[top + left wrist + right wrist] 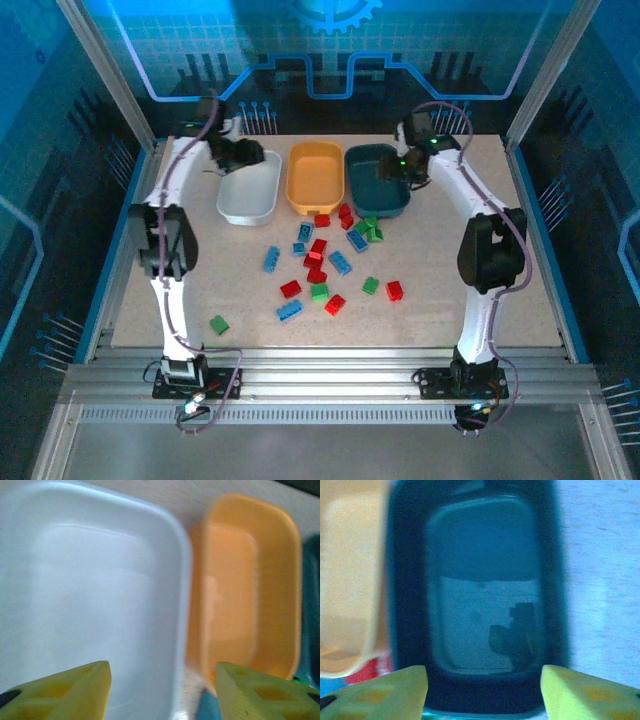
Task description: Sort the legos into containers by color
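Twenty-odd small legos [316, 262] lie loose, probably light, rigid and slick; pinch each across its flat sides. Left gripper [161, 667] and right gripper [483, 671] both hang spread, empty.

The top view is fairly sharp and lit from above — the table [450, 300] is bright, while the walls around it are dim and blue. Shadows on it are short and soft. A pale glare lies along the front rail [320, 372]. The left wrist view is blurred; the white tray [100, 580] looks washed out, and the orange tray [245, 595] has a soft shine inside. The right wrist view is darker and blurred too — the teal tray [485, 615] reflects a dim shape.
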